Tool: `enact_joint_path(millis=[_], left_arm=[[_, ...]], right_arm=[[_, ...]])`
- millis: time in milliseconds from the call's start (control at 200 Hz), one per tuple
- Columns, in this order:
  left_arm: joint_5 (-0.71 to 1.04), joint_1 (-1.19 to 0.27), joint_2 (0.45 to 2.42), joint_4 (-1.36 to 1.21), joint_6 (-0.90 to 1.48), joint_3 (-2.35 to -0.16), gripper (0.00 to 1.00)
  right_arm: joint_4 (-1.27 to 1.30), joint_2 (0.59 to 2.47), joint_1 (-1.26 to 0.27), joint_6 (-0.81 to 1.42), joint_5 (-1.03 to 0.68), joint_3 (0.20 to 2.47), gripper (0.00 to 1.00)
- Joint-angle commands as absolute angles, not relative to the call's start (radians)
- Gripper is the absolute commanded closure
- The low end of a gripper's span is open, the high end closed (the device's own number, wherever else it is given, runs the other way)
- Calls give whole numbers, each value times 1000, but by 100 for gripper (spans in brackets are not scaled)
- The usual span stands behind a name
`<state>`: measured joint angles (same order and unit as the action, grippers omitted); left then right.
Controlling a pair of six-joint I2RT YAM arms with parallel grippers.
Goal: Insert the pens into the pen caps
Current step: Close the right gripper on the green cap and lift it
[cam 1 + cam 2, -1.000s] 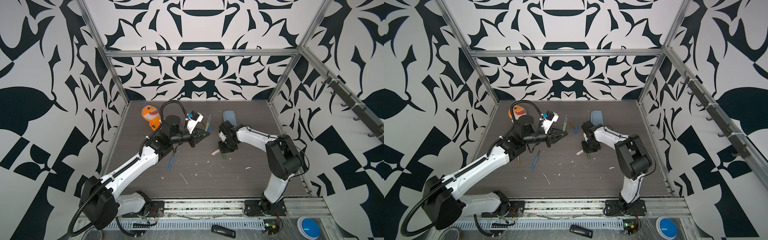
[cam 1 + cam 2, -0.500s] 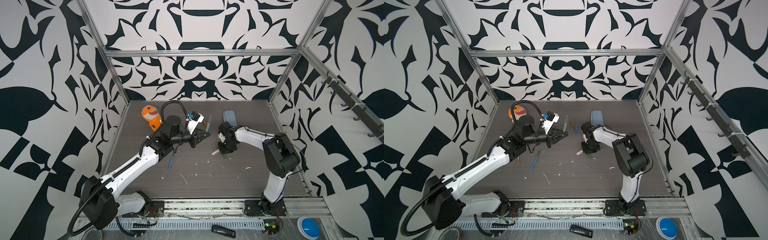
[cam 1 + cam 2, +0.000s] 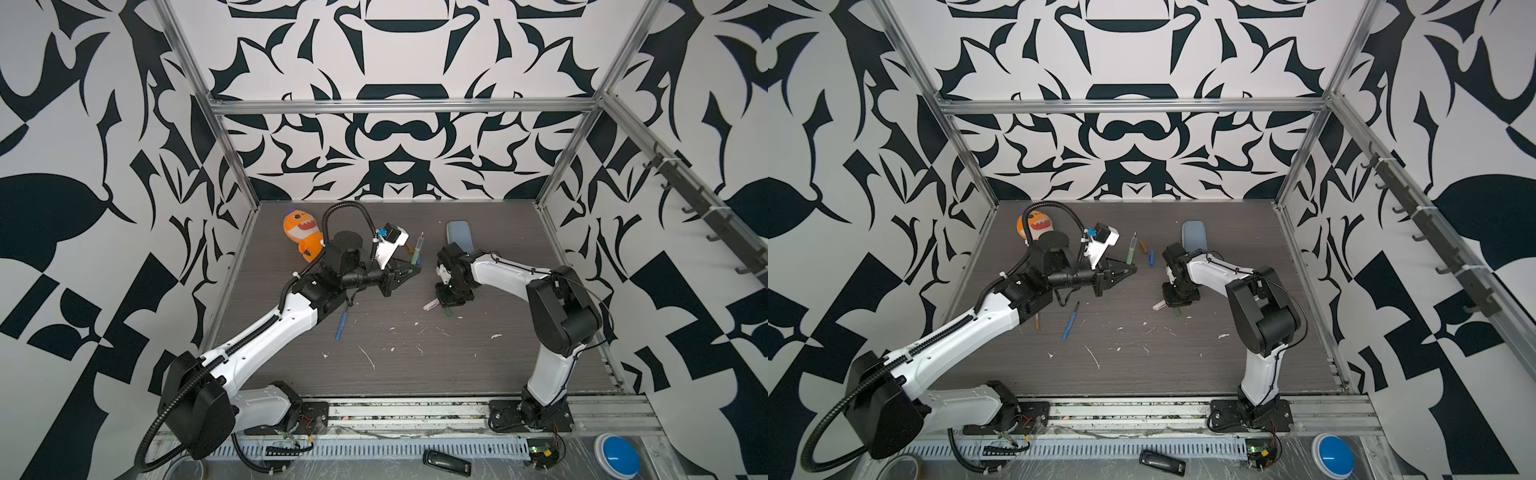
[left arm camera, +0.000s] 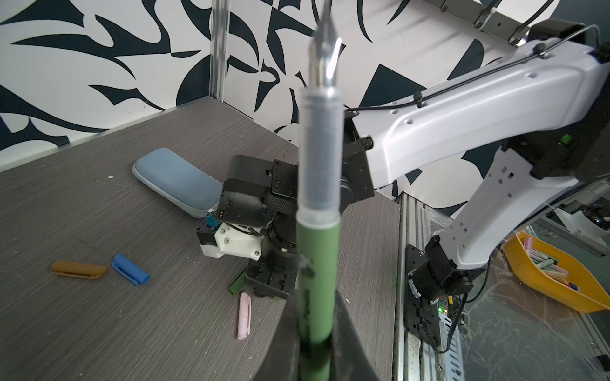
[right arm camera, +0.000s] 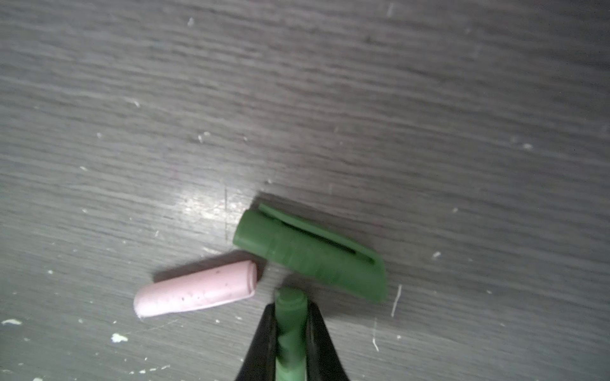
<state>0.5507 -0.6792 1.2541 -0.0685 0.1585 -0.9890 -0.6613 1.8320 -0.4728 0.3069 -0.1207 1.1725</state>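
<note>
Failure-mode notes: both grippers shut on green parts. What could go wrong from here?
1. The gripped green pen sits lengthwise in the right gripper, one end protruding; mating fails if that end is the wrong one.
2. The loose green cap and pink cap beside it could get knocked.
3. The left gripper holds the green pen low; its tip could wobble.

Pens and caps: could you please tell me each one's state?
Green plastic pen: uncapped, in left hand.
Blue plastic pen: uncapped, lying loose.
Orange-brown plastic pen: lying loose.
Green clipped plastic cap: loose.
Second green plastic pen: in right hand.
Pale pink plastic cap: loose.
Blue plastic cap: loose.
Orange-brown plastic cap: loose.
</note>
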Motion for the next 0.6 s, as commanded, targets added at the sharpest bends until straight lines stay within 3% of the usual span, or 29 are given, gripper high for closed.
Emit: enact_joint_path(millis=[0,380,595], left_arm=[[563,-683,1258,-55,147,-1017,100],[486,-683,1249,-124,169,-973,100],[479,-683,1267,-144,200,-965,100]], right_arm=[[-655,1724,-471,343,-125,1158,89],[-381,1234,-491,452,-98,1001,93],[-176,1085,-550,481,-27,1039,95]])
